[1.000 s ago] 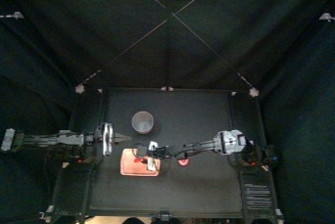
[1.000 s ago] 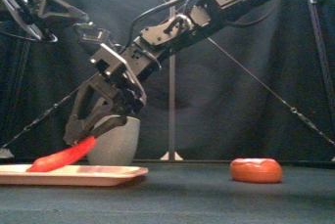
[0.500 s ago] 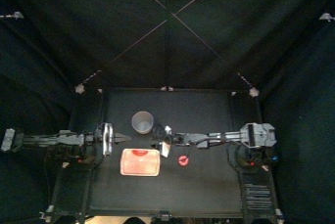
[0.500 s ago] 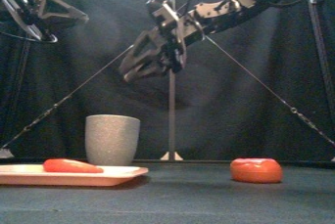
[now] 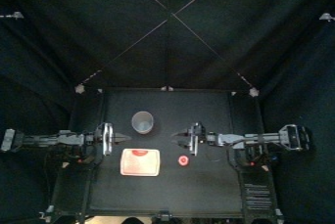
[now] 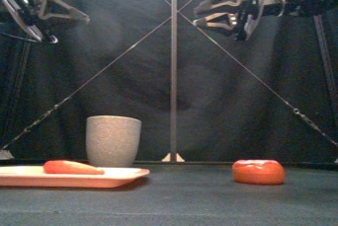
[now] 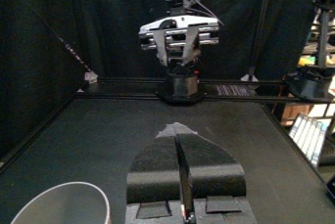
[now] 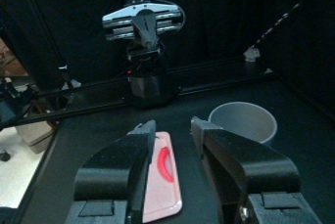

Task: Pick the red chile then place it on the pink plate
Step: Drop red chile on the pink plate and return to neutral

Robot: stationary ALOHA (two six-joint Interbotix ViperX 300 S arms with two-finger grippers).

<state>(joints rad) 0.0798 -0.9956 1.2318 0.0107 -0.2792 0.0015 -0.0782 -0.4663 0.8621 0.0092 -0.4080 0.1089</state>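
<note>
The red chile (image 6: 71, 167) lies flat on the pink plate (image 6: 119, 177) at the front left, with nothing touching it. The right wrist view shows the chile (image 8: 163, 159) on the plate (image 8: 171, 195) below my right gripper (image 8: 170, 128), whose jaws stand open and empty. That right gripper (image 6: 232, 13) hangs high above the table, right of the plate (image 5: 128, 168). My left gripper (image 7: 179, 138) is shut and empty, resting at the table's left side (image 5: 106, 140).
A tall grey speckled cup (image 6: 113, 141) stands just behind the plate. A round red toy (image 6: 259, 171) lies on the table to the right of the plate, near the front. The right arm (image 5: 256, 138) stretches along the right side.
The right gripper has let go of the chile, which now lies on the plate. It has risen and drawn back to the right. The left arm has not moved.
</note>
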